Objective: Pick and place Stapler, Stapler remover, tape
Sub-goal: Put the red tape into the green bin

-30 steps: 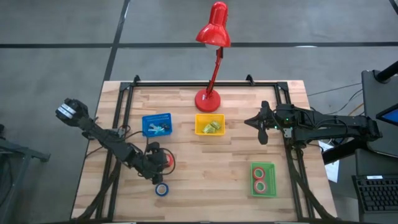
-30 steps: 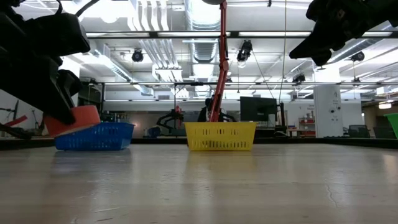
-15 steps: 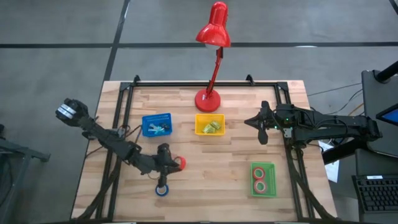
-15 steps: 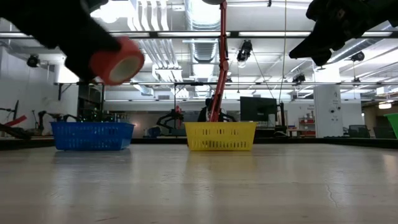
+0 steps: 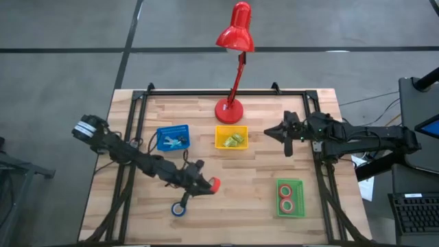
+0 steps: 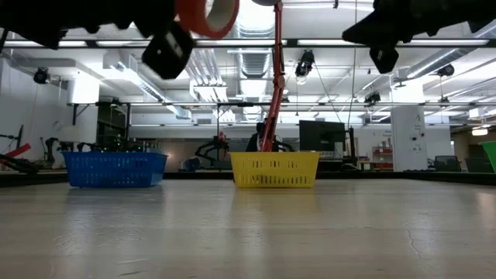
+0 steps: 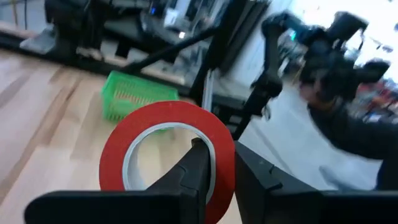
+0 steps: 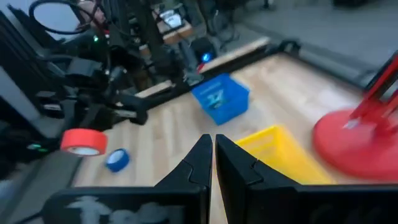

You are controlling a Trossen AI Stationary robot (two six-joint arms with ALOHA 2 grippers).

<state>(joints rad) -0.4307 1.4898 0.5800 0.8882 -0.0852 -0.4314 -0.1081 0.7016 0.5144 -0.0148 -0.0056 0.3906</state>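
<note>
My left gripper [image 5: 208, 184] hangs over the table's near middle, shut on a red tape roll [image 5: 214, 184], which the low view shows high above the table as red tape [image 6: 208, 9]. A blue tape roll [image 5: 178, 209] lies flat on the table near the near edge. Two more red rolls lie in the green bin [image 5: 278, 199] at the near right. My right gripper [image 5: 269, 131] waits in the air, shut, over the table's far right. My left gripper holds the red tape roll by its ring wall [image 7: 225, 165], one finger [image 7: 198, 171] inside the open centre and one outside. The fingers come roughly level from the table's left. The roll is lifted clear of the table.
A blue bin [image 5: 159, 137] and a yellow bin [image 5: 219, 137], each with small items inside, stand at the far middle. The red desk lamp's base [image 5: 228, 110] sits behind them. Bare wood lies between the bins and the green bin.
My left gripper has carried the red tape roll up and toward the table's right edge, away from the blue roll, which has stayed in place. My right gripper has shifted a little toward the table's left.
</note>
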